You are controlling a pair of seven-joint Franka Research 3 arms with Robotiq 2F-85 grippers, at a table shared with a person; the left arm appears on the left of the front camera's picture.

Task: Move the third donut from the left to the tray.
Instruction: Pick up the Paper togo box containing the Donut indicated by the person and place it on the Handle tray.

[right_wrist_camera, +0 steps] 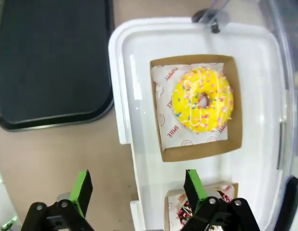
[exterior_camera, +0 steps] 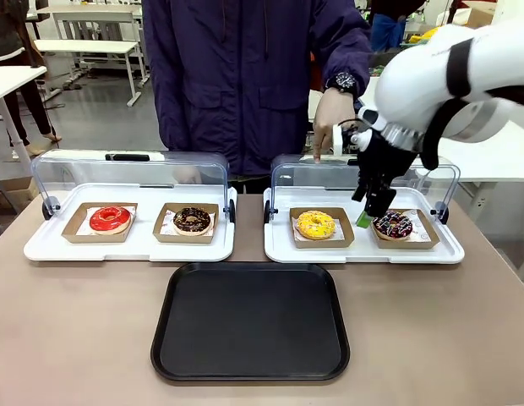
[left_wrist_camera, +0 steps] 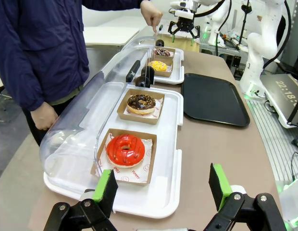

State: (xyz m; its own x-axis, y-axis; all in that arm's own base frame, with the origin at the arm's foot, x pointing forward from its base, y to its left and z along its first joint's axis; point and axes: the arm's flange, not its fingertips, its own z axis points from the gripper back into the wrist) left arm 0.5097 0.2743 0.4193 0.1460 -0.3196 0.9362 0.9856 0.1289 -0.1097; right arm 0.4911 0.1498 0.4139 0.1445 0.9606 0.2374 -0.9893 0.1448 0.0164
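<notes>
The third donut from the left [exterior_camera: 316, 224] has yellow icing with sprinkles and lies in a square brown cardboard holder on the right white tray [exterior_camera: 279, 251]. My right gripper [exterior_camera: 372, 211] hangs open just right of it, above the gap between it and a dark sprinkled donut [exterior_camera: 393, 224]. From the right wrist, the yellow donut [right_wrist_camera: 203, 106] lies ahead of my open right gripper [right_wrist_camera: 137, 188], which holds nothing. The black tray [exterior_camera: 249, 321] lies flat in front of the white trays. My left gripper [left_wrist_camera: 162, 187] is open off to the left of the left white tray, facing a red donut [left_wrist_camera: 125, 149].
A person stands at the far side, one hand [exterior_camera: 325, 127] pointing down behind the right tray's raised clear lid [exterior_camera: 363, 178]. The left white tray [exterior_camera: 42, 247] holds the red donut [exterior_camera: 110, 219] and a chocolate donut [exterior_camera: 192, 220] under its own raised lid.
</notes>
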